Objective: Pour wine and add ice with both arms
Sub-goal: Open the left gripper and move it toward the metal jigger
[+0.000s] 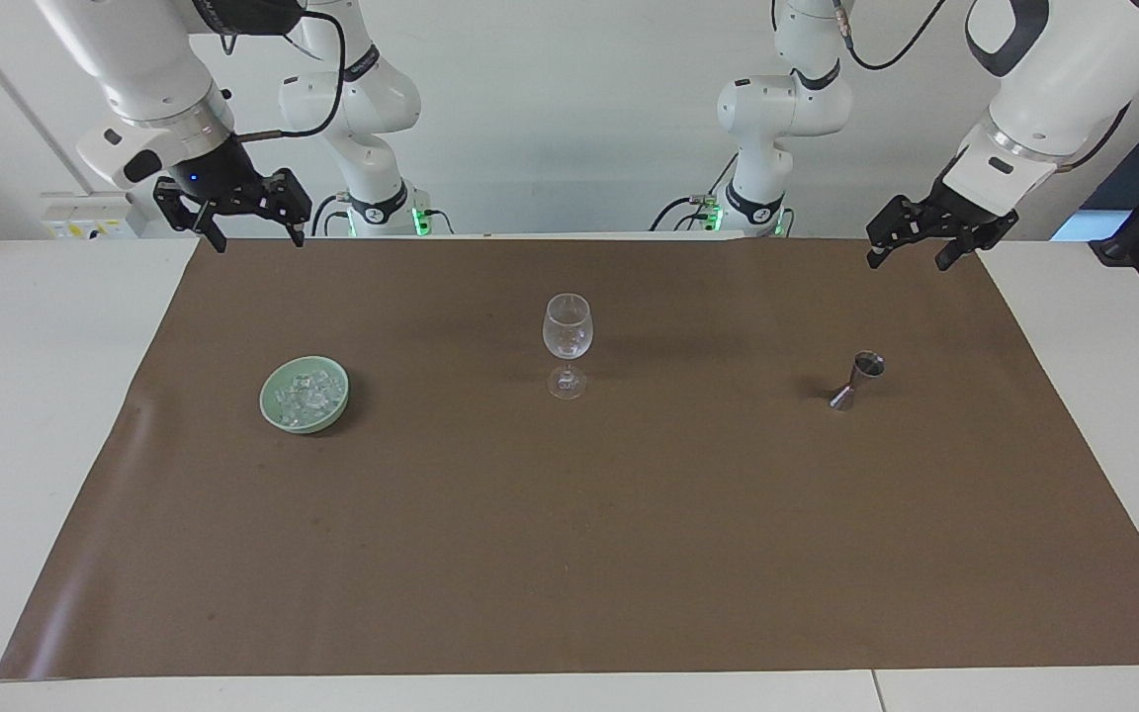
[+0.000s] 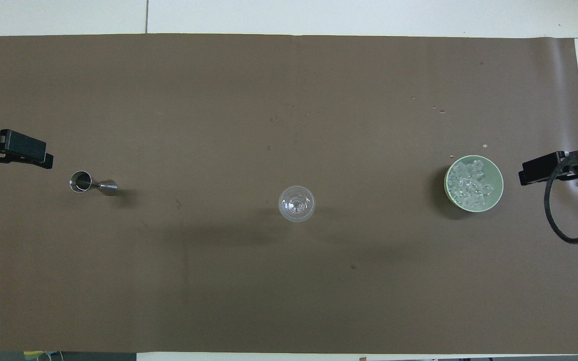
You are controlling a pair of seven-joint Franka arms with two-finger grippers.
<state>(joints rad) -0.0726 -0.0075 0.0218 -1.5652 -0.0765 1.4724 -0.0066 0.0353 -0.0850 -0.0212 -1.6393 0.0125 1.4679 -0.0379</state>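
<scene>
We see both hands raised and spread wide, grasping nothing. In the facing view the right hand (image 1: 251,229) hangs at the upper left of the frame, and the pale green bowl (image 1: 271,398) with the ice (image 1: 307,396) sits lower in the frame, almost straight below it. The left hand (image 1: 911,253) hangs at the upper right, with the metal jigger (image 1: 856,380) below it. The stemmed glass (image 1: 567,342) stands mid-frame on the brown mat (image 1: 569,554), between bowl and jigger. We judge each arm nearest its own item, and both must then carry toward the glass.
</scene>
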